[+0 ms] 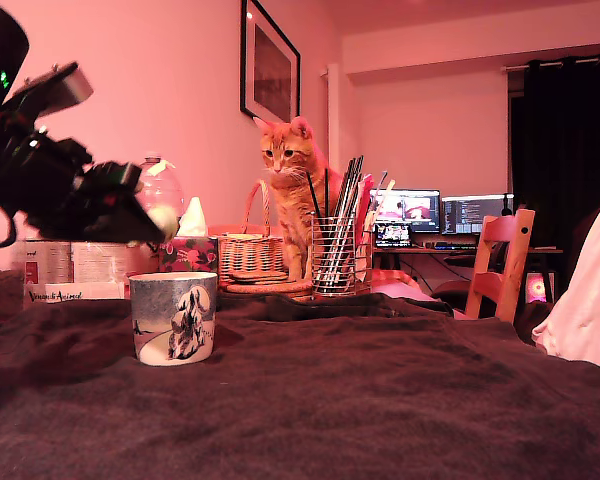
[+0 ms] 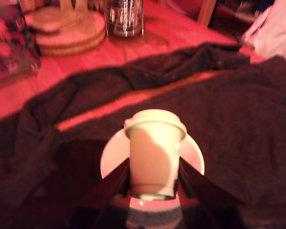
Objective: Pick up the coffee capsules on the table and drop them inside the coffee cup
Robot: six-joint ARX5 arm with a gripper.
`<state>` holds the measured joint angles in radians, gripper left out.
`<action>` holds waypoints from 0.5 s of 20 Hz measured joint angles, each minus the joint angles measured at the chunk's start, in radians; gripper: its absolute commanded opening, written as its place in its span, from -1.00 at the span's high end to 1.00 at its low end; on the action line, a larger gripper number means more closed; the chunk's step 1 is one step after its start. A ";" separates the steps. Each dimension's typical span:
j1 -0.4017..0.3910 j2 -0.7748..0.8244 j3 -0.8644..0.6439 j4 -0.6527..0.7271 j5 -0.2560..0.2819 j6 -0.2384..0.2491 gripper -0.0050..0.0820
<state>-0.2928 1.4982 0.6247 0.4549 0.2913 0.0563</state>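
A cream-beige coffee capsule point(image 2: 155, 148) sits between my gripper's point(image 2: 154, 167) dark fingers, rim away from the wrist camera, and the gripper is shut on it. In the exterior view the gripper point(image 1: 160, 222) hangs at the left with the pale capsule point(image 1: 164, 221) at its tip, a little above the coffee cup point(image 1: 173, 317). The cup is greyish-white with a painted dark and white figure and stands upright on the dark cloth. In the wrist view the cup's white inside point(image 2: 193, 155) shows directly behind the capsule.
A dark blanket point(image 1: 360, 400) covers the table. Behind the cup stand a wire-mesh pen holder point(image 1: 335, 255), a wicker basket point(image 1: 245, 255), a flowered box point(image 1: 188, 253) and a bottle point(image 1: 158, 185). An orange cat point(image 1: 290, 175) sits by the holder. A wooden chair point(image 1: 502, 262) stands at the exterior view's right.
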 measured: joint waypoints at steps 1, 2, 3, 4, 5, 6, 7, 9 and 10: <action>0.000 0.000 0.000 0.000 0.000 0.000 0.80; 0.000 0.000 0.000 0.000 0.000 0.000 0.80; 0.000 0.000 0.000 0.000 0.000 0.000 0.80; 0.000 0.000 0.000 0.000 0.000 0.000 0.80; 0.000 0.000 0.000 0.000 -0.003 -0.001 0.80; 0.000 0.000 0.000 -0.008 -0.008 -0.006 0.81; 0.000 0.000 0.005 -0.033 -0.013 -0.008 0.84; 0.000 0.000 0.030 -0.108 -0.013 -0.009 0.84; 0.000 0.000 0.053 -0.143 -0.013 -0.010 0.84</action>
<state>-0.2928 1.4982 0.6781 0.3119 0.2783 0.0467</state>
